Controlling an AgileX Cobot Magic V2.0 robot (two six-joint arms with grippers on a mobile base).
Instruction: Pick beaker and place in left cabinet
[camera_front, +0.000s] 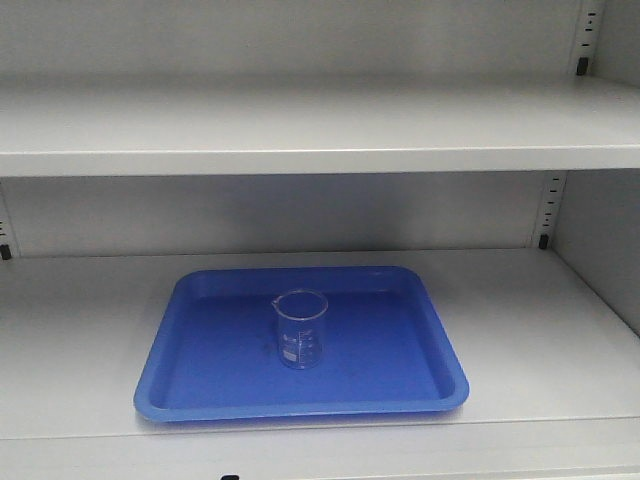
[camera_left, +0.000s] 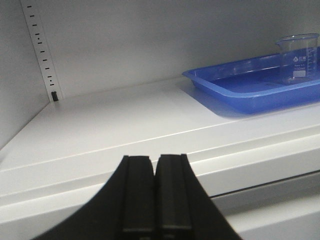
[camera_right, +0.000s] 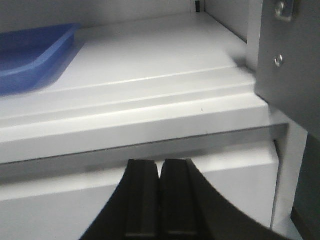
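The beaker (camera_front: 299, 329) stands upright in the blue tray (camera_front: 420, 380) on the cabinet (camera_front: 560, 330) shelf, centre frame. Left hand (camera_left: 154, 200) and right hand (camera_right: 160, 200) are clenched, empty, at lower frame.

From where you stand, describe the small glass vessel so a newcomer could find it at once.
Look into the white cabinet at its lower shelf, where a shallow blue plastic tray lies. Upright near the tray's middle stands the small clear glass beaker. It is the only thing on the tray, see-through with a pour spout and white printed marks.
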